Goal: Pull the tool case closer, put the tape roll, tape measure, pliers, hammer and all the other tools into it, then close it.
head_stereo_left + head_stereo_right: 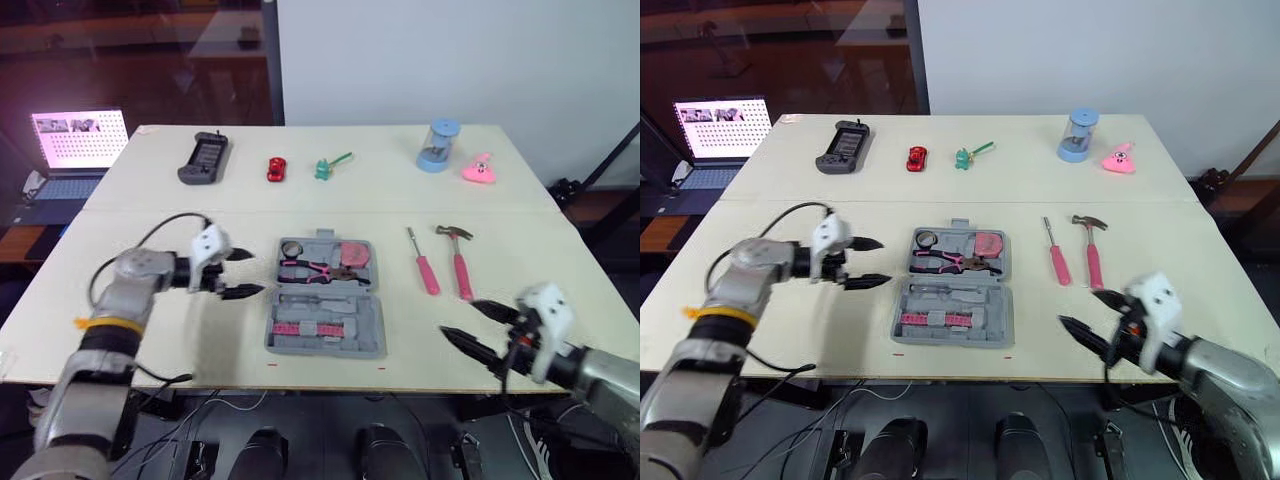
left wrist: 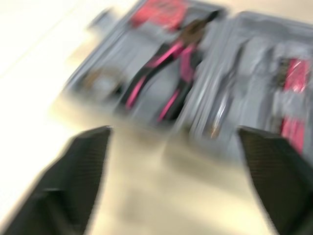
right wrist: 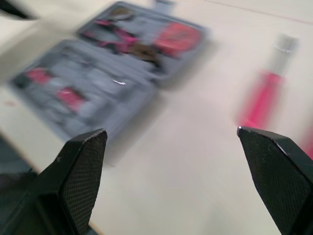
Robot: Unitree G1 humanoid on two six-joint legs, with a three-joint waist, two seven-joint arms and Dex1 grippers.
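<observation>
A careless sweep of my left gripper (image 1: 255,273), wide open and empty, could shove the open grey plastic tool case (image 1: 326,351) just beside it on the desk (image 1: 150,330). Rightward lie the pink-handled screwdriver (image 1: 425,265) and pink-handled hammer (image 1: 460,265). My right gripper (image 1: 457,316), spread wide and empty, might knock the hammer away.

Left arm bent inward, left gripper (image 1: 254,272) spread wide. Right arm low, right gripper (image 1: 457,317) also spread wide.
</observation>
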